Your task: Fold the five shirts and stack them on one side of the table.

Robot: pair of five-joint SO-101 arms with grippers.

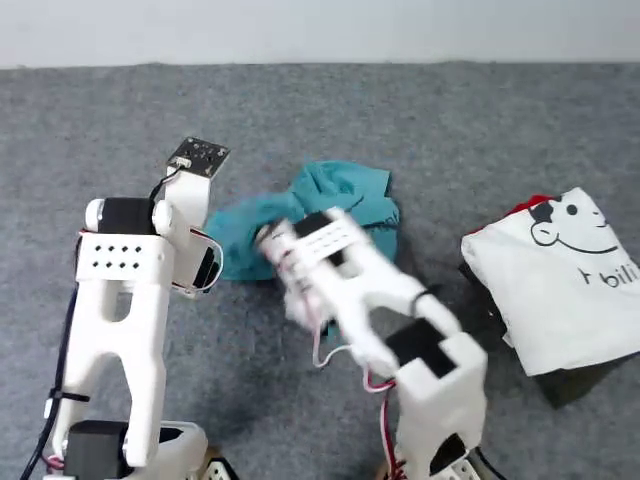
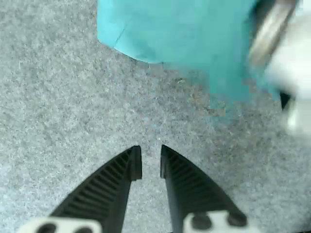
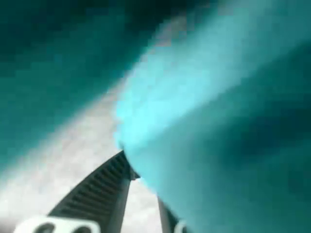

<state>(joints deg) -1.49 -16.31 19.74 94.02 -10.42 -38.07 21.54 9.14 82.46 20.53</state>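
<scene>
This looks like a robotics lab bench. I stand on a grey felt-covered surface [image 1: 480, 130] against a bare pale wall [image 1: 320, 30], my white left arm [image 1: 125, 300] beside the right arm [image 1: 400, 310].

A white shirt [image 1: 545, 300] is showing black print: a cartoon face and, under it, a short row of lowercase letters. The row is running off the picture's edge, so it is not reading as a whole word.

Matt teal cloth shirt [image 1: 345, 195], rough grey felt-like table covering [image 1: 300, 110], smooth white plastic arm [image 1: 120, 300], ribbed black plastic fingers [image 2: 116, 179].
</scene>
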